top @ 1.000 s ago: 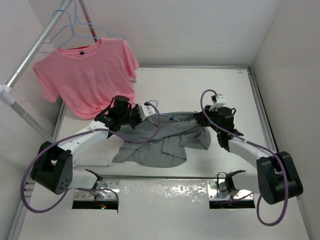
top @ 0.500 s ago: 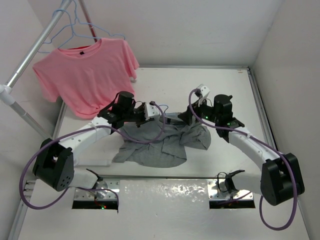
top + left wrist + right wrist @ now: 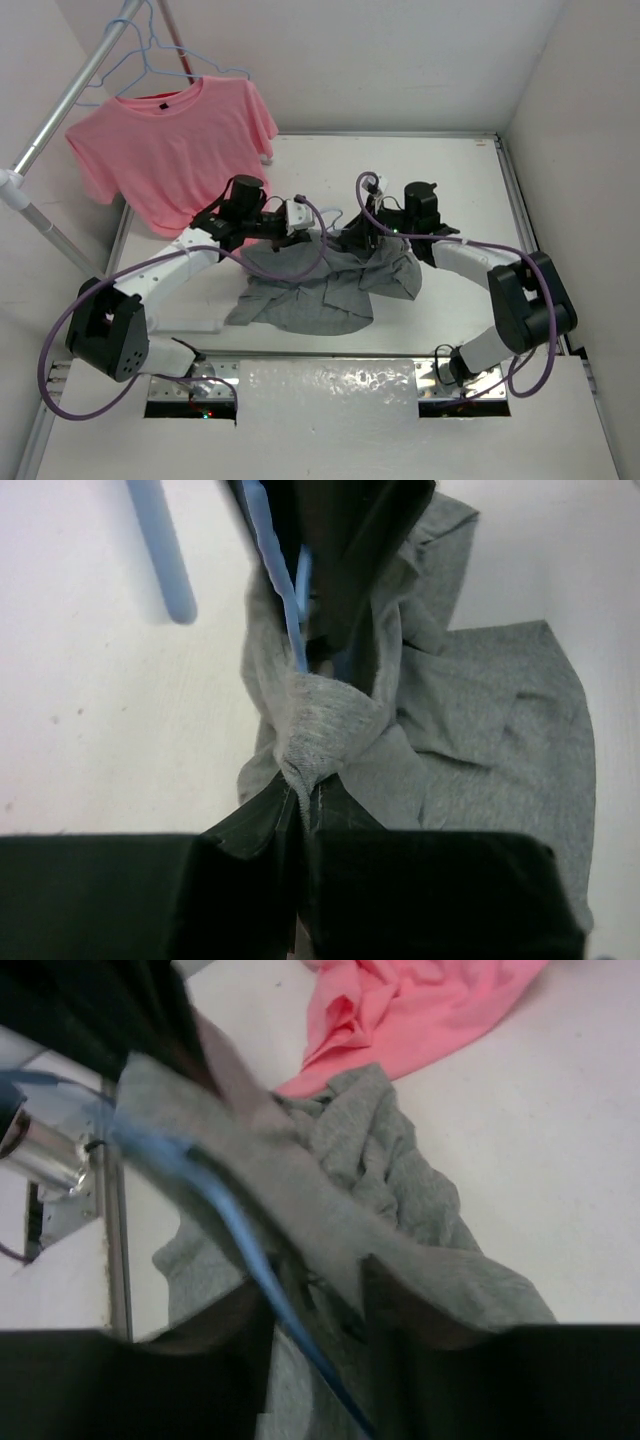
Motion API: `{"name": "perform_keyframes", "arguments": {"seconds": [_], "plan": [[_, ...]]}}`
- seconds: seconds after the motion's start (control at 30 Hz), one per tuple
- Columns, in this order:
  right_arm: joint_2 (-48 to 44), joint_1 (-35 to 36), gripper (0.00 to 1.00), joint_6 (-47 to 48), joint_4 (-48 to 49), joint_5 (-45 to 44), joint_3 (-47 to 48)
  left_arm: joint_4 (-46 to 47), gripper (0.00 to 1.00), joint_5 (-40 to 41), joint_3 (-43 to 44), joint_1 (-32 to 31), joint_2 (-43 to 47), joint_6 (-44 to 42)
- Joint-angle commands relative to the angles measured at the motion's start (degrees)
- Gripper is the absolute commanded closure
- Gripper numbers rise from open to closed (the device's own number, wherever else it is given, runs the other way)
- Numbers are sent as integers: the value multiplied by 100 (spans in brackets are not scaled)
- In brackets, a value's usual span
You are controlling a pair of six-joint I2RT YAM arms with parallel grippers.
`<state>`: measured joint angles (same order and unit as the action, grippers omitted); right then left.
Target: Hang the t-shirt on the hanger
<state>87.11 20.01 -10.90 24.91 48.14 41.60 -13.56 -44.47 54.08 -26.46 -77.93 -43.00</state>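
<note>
The grey t-shirt lies crumpled on the white table, its upper part lifted between my two grippers. My left gripper is shut on a bunched fold of the t-shirt; the pinch shows in the left wrist view. The pale-blue hanger wire runs up from that fold into my right gripper's dark fingers. In the right wrist view the hanger passes between the jaws of my right gripper, which stand a little apart, closing round the wire and grey cloth. Most of the hanger is hidden under fabric.
A pink t-shirt hangs on a hanger from the metal rack at the back left, with spare blue hangers above. Its hem shows in the right wrist view. White walls enclose the table.
My right gripper has swung left and forward towards the left gripper, so the two now sit close together over the shirt's top. The left gripper has shifted slightly, still holding the fabric.
</note>
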Motion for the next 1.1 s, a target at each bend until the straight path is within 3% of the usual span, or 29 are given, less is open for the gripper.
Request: {"name": "perform_keyframes", "arguments": {"seconds": [0.0,0.03,0.1,0.17,0.33,0.53,0.77,0.9,1.07], "plan": [[131,12,74,-202,708,380,322,108,100,-756,296,369,24,108],[122,12,92,-342,796,398,287,82,100,-835,304,517,32,99],[-132,3,100,-378,893,328,103,-58,100,-862,313,650,32,-23],[-448,12,100,-142,710,-23,-64,-751,100,-950,418,809,32,-654],[-1608,12,100,1044,-1082,-839,180,-1999,100,-862,708,1124,155,-1623],[-2400,12,100,1678,-2190,-1245,514,-2054,99,-677,761,1468,401,-1720],[-2910,12,100,1995,-3123,-1465,946,-2203,81,-642,946,1582,533,-1738],[-3016,20,100,1916,-3281,-1474,1191,-2177,86,-607,1113,1653,603,-1563],[-3025,12,100,2065,-3773,-1702,1481,-2326,67,-668,1385,1696,630,-1334]]}}
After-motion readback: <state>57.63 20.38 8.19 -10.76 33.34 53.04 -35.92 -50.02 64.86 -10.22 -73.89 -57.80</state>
